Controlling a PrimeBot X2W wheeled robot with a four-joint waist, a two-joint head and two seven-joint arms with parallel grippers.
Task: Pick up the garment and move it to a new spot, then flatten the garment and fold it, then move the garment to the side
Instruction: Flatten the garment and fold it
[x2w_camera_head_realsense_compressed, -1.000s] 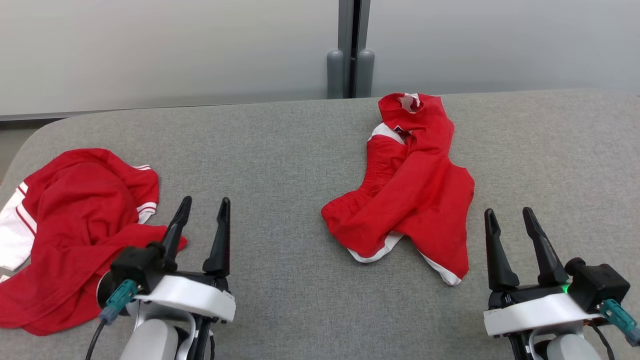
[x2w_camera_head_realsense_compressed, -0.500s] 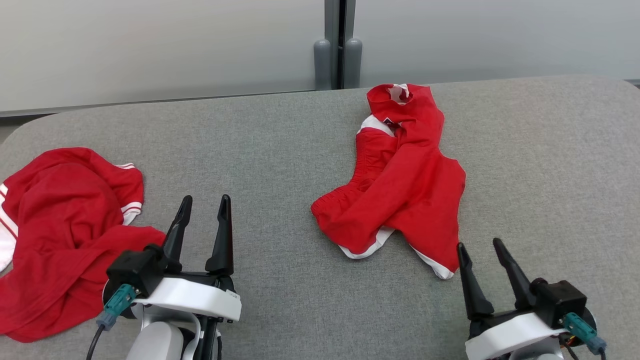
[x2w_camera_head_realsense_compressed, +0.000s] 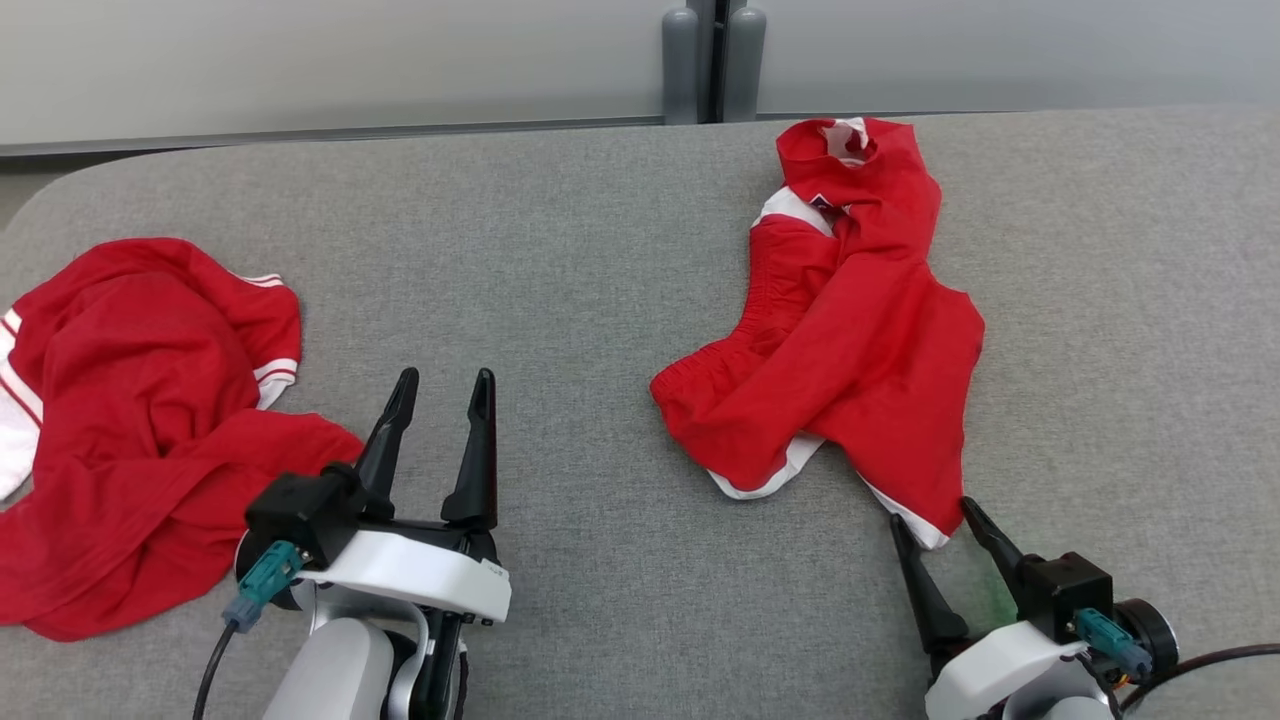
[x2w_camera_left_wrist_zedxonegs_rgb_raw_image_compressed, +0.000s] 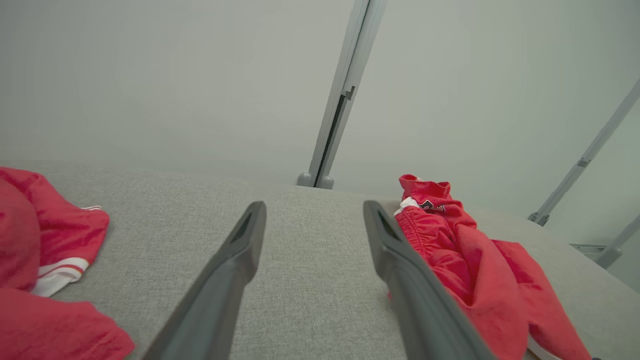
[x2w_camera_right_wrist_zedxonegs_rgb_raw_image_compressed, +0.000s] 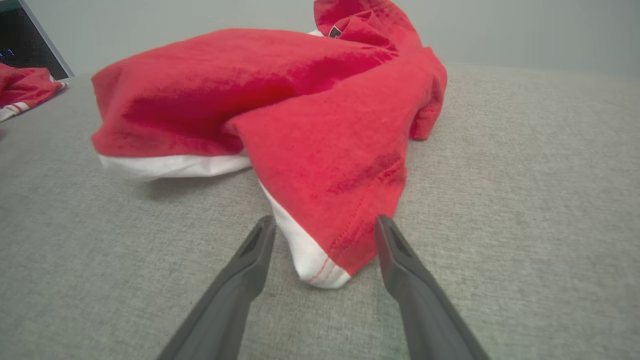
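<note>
Red with white trim, crumpled right of centre on the grey worktop (x2w_camera_head_realsense_compressed: 560, 250): the garment (x2w_camera_head_realsense_compressed: 840, 330), near corner aimed at the right gripper (x2w_camera_head_realsense_compressed: 930, 512). Fingers there spread wide, holding nothing, set low on either side of the white-hemmed corner (x2w_camera_right_wrist_zedxonegs_rgb_raw_image_compressed: 320, 270); cannot tell whether touching it. Left gripper (x2w_camera_head_realsense_compressed: 446, 373) likewise spread and empty, parked near left-centre, just beside a second red garment (x2w_camera_head_realsense_compressed: 130, 420) at the left edge. Best left alone.

For a good pickup:
- Ease forward a little, so that more than the hem tip sits between the fingers.
- Dip until the tips brush the worktop, then close firmly.
- Take a proper bite of cloth, not only the stitched edge, which would probably slip out on the lift.
- Raise straight up before carrying, so the trailing cloth clears the surface instead of dragging.
- Expect an uneven hang, judging by the bunched waistband on the heap's left side, and keep the carry slow.
</note>
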